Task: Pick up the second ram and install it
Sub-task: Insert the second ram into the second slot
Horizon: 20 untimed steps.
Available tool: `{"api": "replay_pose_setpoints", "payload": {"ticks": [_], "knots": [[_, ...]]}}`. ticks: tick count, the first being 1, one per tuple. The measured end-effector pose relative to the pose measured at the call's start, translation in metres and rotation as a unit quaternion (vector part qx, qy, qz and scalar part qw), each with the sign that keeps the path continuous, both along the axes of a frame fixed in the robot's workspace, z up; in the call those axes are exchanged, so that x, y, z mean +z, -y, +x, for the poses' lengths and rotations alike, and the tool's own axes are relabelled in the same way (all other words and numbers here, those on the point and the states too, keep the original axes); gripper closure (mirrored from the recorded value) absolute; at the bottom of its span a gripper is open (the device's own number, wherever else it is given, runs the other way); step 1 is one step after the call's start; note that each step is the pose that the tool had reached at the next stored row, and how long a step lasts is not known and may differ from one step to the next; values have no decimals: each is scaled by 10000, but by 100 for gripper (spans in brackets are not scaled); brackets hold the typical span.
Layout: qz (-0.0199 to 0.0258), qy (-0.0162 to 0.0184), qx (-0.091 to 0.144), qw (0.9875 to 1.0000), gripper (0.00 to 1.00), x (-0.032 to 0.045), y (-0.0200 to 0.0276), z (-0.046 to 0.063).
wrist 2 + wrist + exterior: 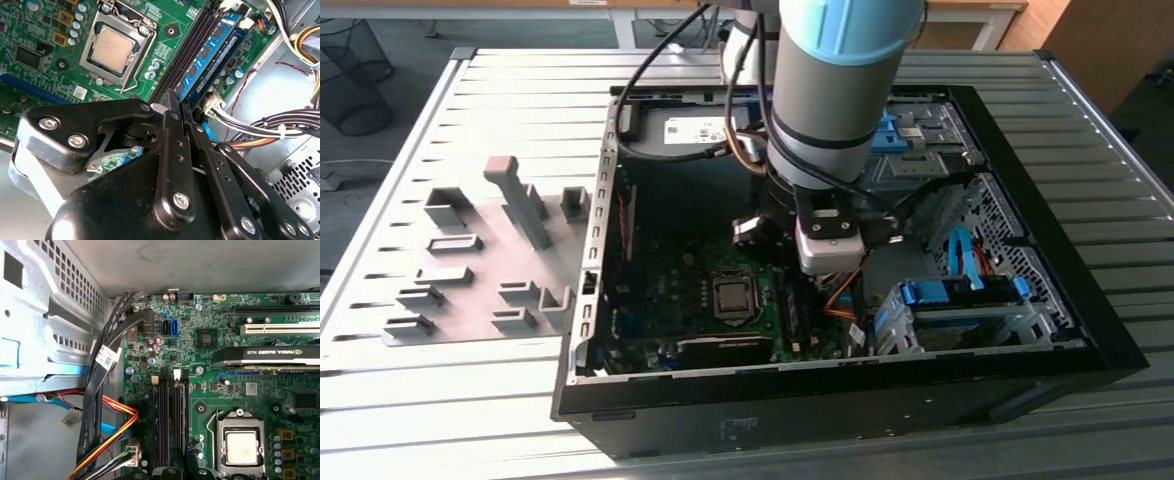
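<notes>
Two blue memory sticks stand side by side in the motherboard's slots. The second ram [206, 59] is the brighter blue stick, next to a darker one [227, 52]. My gripper [178, 101] is shut, and the brighter blue stick is between its black fingers [176, 150]. Its tips are at the near end of the sticks, beside the two empty black slots [182, 50]. In the first wrist view, the gripper [171, 473] sits at one end of the slot bank [170, 425]. In the exterior view, the gripper [826, 272] reaches down into the open computer case [1067, 300].
The processor in its socket [114, 50] lies beside the slots, and a graphics card [265, 357] is beyond it. Black, orange and yellow cables [107, 390] run along the slots' other side. A blue drive cage [961, 300] fills one case corner. A grey fixture [480, 270] with posts lies outside the case.
</notes>
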State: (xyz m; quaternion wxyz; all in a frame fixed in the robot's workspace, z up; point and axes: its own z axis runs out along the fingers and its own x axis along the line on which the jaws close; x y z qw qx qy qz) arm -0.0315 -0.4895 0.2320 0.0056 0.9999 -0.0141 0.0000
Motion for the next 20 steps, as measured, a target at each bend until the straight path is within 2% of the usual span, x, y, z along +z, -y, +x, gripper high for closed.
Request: {"api": "replay_pose_setpoints", "payload": {"ticks": [6, 20], "knots": [[0, 0, 6, 10000, 86, -55, 10, 0], [0, 0, 9, 10000, 86, -68, 11, 10]]}}
